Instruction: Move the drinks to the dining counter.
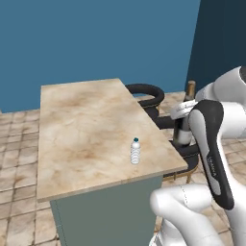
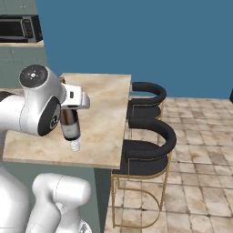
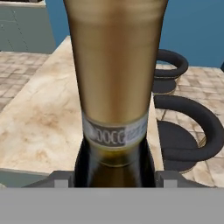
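The pincer [image 3: 114, 177] is closed on the wine bottle [image 3: 116, 78], gripping it where the tan neck meets the dark glass, and the bottle hangs upright in front of the near short end of the dining counter's worktop [image 1: 81, 125], not yet over it. The water bottle [image 1: 135, 151] already stands upright on that worktop, near the corner closest to the robot and close to the stool-side long edge. The main risk, as I judge it, is the set-down: the wine bottle is tall and held high on the neck, so it could swing or tip if it is let go before its base sits flat. Lowered too near the stool-side edge, it might land partly off the marble and fall toward the black stools [image 2: 148, 136]. Lowered too close to the water bottle, it may knock that light bottle over; in the right base view the two look almost touching, though that may only be the angle. The wine bottle's base is in view in the left base view, to the right of the worktop, so I can tell that it is not yet over the worktop. The fingers themselves are barely visible.
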